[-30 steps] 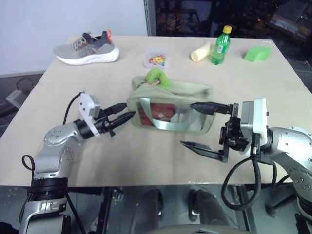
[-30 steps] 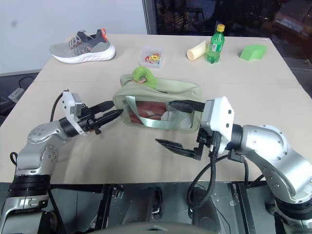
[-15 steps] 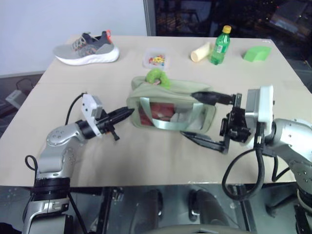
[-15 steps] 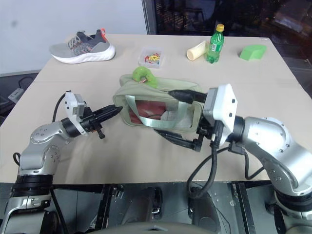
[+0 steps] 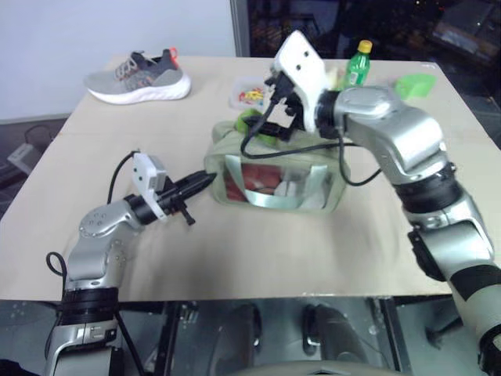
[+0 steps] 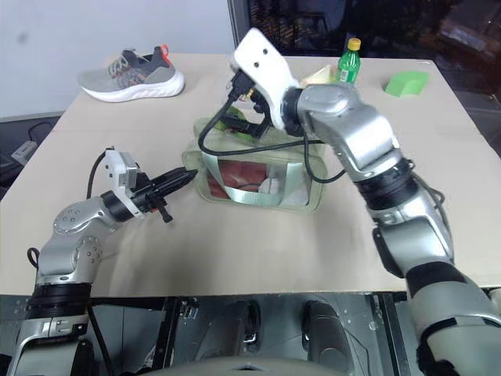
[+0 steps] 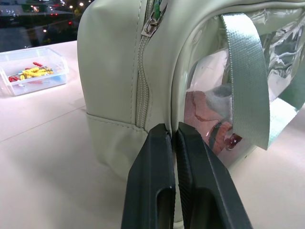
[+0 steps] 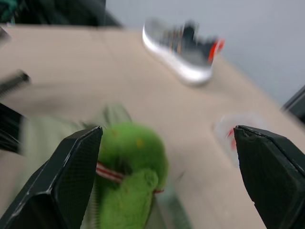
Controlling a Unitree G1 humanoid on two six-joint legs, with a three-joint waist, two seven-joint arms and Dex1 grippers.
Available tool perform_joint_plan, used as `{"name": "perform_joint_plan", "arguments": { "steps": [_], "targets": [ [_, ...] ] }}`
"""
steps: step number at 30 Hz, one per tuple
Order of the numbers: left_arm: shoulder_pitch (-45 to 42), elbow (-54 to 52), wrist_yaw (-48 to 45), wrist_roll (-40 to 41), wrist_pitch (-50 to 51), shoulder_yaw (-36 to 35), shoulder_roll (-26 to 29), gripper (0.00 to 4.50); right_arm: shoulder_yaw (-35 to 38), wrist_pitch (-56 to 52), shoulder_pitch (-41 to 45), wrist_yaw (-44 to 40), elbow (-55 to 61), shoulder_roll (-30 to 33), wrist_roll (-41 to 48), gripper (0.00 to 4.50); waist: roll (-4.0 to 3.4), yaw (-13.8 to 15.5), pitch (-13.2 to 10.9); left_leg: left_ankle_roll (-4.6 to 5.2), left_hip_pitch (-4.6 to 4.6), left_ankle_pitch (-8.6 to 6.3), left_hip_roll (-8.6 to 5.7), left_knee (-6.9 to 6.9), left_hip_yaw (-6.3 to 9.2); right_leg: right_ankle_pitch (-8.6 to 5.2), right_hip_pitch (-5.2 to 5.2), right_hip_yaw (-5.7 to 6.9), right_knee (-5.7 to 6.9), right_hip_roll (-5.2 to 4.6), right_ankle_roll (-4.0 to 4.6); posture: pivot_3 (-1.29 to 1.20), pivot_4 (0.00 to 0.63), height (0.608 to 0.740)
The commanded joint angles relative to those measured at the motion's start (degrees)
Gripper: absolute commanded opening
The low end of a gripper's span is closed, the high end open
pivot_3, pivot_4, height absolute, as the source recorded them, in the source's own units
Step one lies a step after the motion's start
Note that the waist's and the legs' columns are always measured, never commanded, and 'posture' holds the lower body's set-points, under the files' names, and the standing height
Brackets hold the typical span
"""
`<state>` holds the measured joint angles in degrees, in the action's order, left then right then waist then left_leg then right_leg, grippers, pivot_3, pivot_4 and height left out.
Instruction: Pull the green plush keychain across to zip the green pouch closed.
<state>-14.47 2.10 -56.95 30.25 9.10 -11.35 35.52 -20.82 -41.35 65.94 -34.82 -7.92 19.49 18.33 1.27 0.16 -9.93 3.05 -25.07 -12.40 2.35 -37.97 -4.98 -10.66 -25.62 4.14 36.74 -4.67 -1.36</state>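
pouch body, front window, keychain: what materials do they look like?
Green pouch: looks like smooth matte faux leather or coated fabric, with stitched seams and soft creases. Its front window looks like clear glossy plastic film: wrinkled, shiny, contents visible through it. Its strap appears to be woven webbing with a ribbed texture. Green plush keychain: fuzzy pile fabric, likely stuffed.

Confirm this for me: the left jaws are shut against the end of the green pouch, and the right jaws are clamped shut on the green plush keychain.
Half right. The left gripper is shut at the end of the green pouch. The right gripper is not clamped: the right wrist view shows its jaws wide open, with the green plush keychain between them, not gripped.
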Motion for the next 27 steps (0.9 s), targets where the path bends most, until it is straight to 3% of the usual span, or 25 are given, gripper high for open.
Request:
{"name": "perform_joint_plan", "arguments": {
  "steps": [1, 4, 7, 11, 27],
  "targets": [
    [1.1, -3.3, 0.8, -0.3, -1.1, -1.2, 0.1, 0.05, 0.7, 2.1, 2.6, -2.8, -0.9, -0.6, -2.4, 4.50, -0.01, -0.1, 0.0, 0.01, -0.01, -0.01, 0.00, 0.00, 0.00, 0.00, -0.01, 0.00, -0.01, 0.00, 0.00, 0.00, 0.150, 0.740],
    [1.9, -4.6, 1.6, -0.1, -1.1, -1.2, -0.1, 0.00, 0.8, 2.8, 2.4, -4.6, -1.8, -1.5, -3.5, 3.66, -0.01, -0.6, 0.0, 0.03, 0.00, -0.02, 0.01, 0.00, 0.06, 0.00, -0.01, 0.00, 0.00, 0.00, -0.01, 0.00, 0.150, 0.740],
    [2.3, -5.3, 2.1, 0.0, -1.1, -1.2, -0.2, 0.00, 0.9, 3.6, 2.1, -5.7, -2.2, -2.0, -4.8, 1.97, -0.01, -0.9, 0.0, 0.04, 0.06, -0.02, 0.02, 0.00, 0.14, 0.00, 0.00, 0.02, 0.04, 0.01, -0.01, 0.00, 0.150, 0.740],
    [2.9, -5.9, 2.6, 0.2, -1.1, -1.3, -0.3, 0.00, 1.9, 4.3, 1.4, -7.1, -1.2, -2.4, -5.2, 0.19, -0.01, -0.9, 0.0, 0.03, 0.06, -0.02, 0.03, 0.00, 0.21, 0.00, 0.00, 0.02, 0.05, 0.01, -0.01, 0.00, 0.150, 0.740],
    [7.2, -7.5, 9.0, -1.5, 1.5, -1.1, -1.3, 0.00, 12.5, 4.5, 2.1, 1.5, 2.5, -3.3, -6.2, 0.07, -0.02, -0.9, 0.0, 0.03, 0.07, -0.03, 0.03, 0.00, 0.21, 0.00, 0.00, 0.02, 0.05, -0.01, -0.01, 0.00, 0.150, 0.740]
  ]
}}
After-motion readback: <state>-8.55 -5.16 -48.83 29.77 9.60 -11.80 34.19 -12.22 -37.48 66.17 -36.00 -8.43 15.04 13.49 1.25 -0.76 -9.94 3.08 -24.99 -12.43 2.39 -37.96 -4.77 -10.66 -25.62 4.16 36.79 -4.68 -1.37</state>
